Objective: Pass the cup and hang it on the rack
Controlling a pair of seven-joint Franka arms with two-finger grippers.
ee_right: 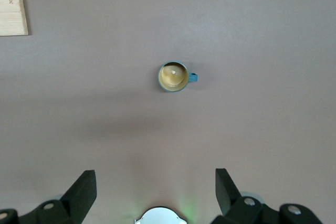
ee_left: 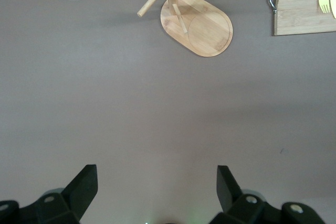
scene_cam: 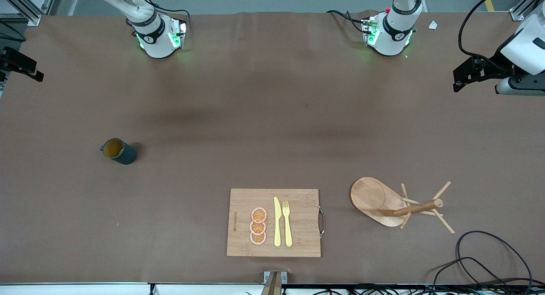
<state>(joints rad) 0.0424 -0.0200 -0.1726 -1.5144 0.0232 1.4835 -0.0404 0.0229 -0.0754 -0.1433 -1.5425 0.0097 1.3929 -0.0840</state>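
Observation:
The cup [scene_cam: 118, 151] is a small dark teal mug with a brownish-yellow inside. It stands upright toward the right arm's end of the table, its handle pointing to that end. From high above, the right wrist view looks down on the cup [ee_right: 173, 76]; my right gripper [ee_right: 156, 190] is open and empty, well short of it. The rack [scene_cam: 396, 203], a light wooden mug tree on an oval base, stands toward the left arm's end. The left wrist view shows the rack [ee_left: 197, 22], with my left gripper [ee_left: 157, 187] open, empty and high over bare table.
A wooden cutting board [scene_cam: 272, 222] with a metal handle, a yellow knife and fork and orange slices lies near the front edge between cup and rack. Black cables [scene_cam: 489, 261] lie by the rack's corner. Black-and-white equipment [scene_cam: 506, 61] overhangs the left arm's end.

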